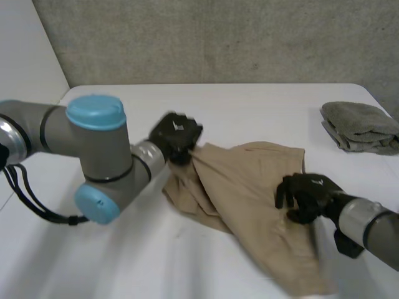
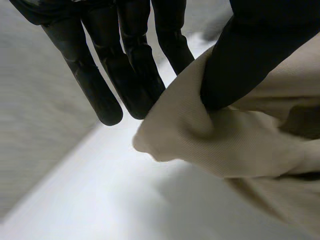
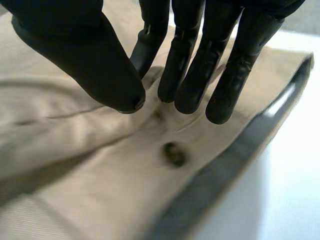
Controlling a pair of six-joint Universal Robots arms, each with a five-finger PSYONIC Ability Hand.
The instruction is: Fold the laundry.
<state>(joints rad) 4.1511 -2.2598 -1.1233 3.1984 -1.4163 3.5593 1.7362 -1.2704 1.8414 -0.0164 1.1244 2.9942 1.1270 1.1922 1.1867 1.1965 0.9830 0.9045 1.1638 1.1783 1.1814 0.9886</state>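
A tan garment (image 1: 249, 193) lies rumpled on the white table (image 1: 249, 106), in front of the middle. My left hand (image 1: 177, 136) holds its left end raised off the table. In the left wrist view the thumb (image 2: 235, 65) presses a fold of the tan cloth (image 2: 210, 140) against the fingers (image 2: 125, 75). My right hand (image 1: 308, 196) rests with curled fingers on the garment's right part. In the right wrist view its thumb (image 3: 100, 65) and fingertips (image 3: 200, 80) close on a small ridge of cloth (image 3: 100, 190) beside a dark button (image 3: 173, 154), near the garment's edge.
A folded grey towel (image 1: 361, 128) sits at the table's far right. Bare table surface runs behind the garment and to its left. The table's back edge meets a grey wall (image 1: 218, 37).
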